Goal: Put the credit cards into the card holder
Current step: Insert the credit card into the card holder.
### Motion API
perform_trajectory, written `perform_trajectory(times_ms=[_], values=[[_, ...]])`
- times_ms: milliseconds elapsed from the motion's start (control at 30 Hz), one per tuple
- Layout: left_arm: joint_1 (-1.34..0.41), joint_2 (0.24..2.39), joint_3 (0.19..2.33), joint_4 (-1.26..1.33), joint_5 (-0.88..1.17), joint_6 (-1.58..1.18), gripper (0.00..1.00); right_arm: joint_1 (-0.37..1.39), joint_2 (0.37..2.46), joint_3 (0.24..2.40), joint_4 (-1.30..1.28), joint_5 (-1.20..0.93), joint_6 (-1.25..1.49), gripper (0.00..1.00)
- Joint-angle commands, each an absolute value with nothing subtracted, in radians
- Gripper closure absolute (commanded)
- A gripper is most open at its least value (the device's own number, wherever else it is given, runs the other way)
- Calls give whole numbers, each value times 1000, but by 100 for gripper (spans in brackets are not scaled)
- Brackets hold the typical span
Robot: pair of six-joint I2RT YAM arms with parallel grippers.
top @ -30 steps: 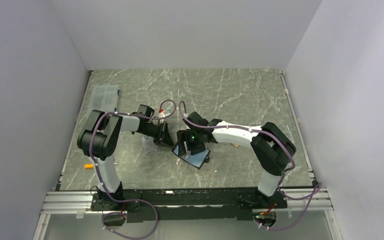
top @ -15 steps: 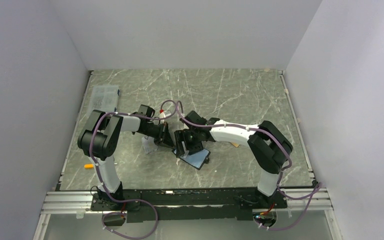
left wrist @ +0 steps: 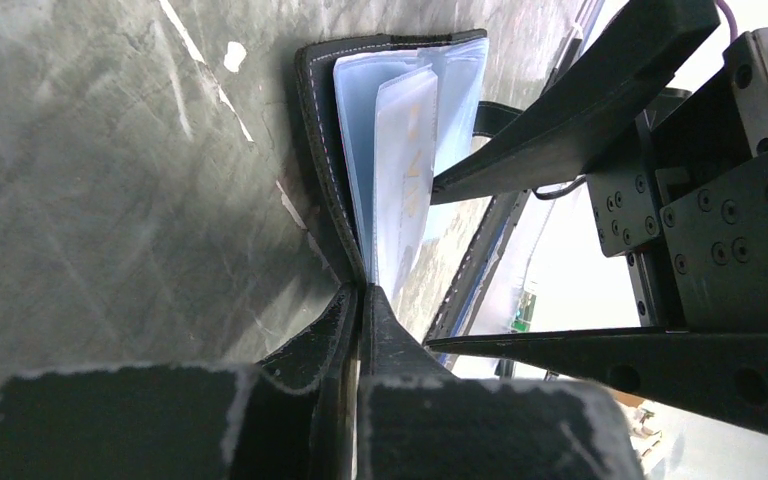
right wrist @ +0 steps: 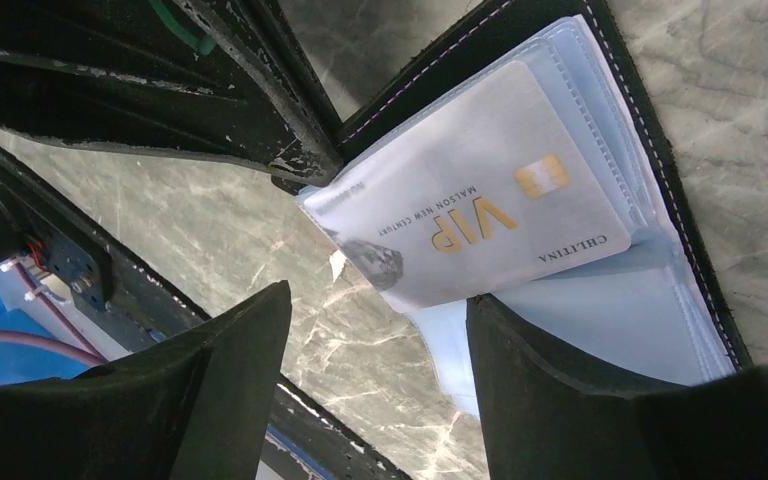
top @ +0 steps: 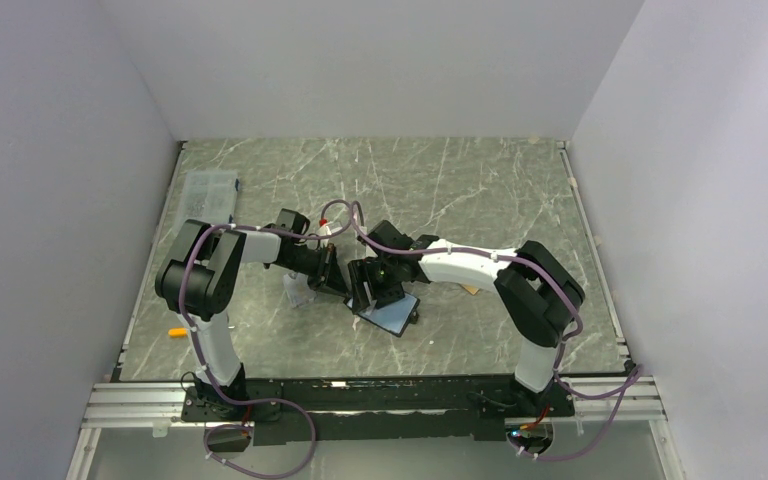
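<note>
At the far left of the marble-patterned table (top: 480,190), a clear plastic box (top: 208,190) is seen by the back corner, and a small orange item (top: 176,331) is seen near the front edge. Toward the middle, the left gripper (left wrist: 360,300) is shown with its jaws pressed together on the near corner of the card holder (left wrist: 322,130), whose black stitched cover runs in between the fingertips (left wrist: 385,330). The card holder is laid open on the table at the centre, between the two grippers, with its bluish clear pockets fanned upward. A credit card (right wrist: 480,215), pale grey with gold "VIP" lettering and a gold chip, is lodged among those pockets. One of its short ends is left sticking out past the cover's edge toward the right gripper (right wrist: 375,310). The right gripper's jaws are held well apart, one on either side of that protruding end, and the card is not clamped. Whether a jaw touches the pocket beside it cannot be told. Further right, an orange-tan card (top: 470,290) is partly shown on the table, just beside the right arm.
</note>
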State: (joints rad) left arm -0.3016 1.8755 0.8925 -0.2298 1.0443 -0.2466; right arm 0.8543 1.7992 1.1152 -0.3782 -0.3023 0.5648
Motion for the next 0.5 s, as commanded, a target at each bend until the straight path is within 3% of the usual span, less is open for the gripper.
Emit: perform_trajectory(times_ms=[0, 467], values=[[-315, 1868, 923, -227, 1071, -219, 96, 864, 1766, 1197, -267, -363, 536, 33], [-298, 1861, 913, -227, 1054, -216, 100, 763, 1609, 997, -336, -546, 506, 26]])
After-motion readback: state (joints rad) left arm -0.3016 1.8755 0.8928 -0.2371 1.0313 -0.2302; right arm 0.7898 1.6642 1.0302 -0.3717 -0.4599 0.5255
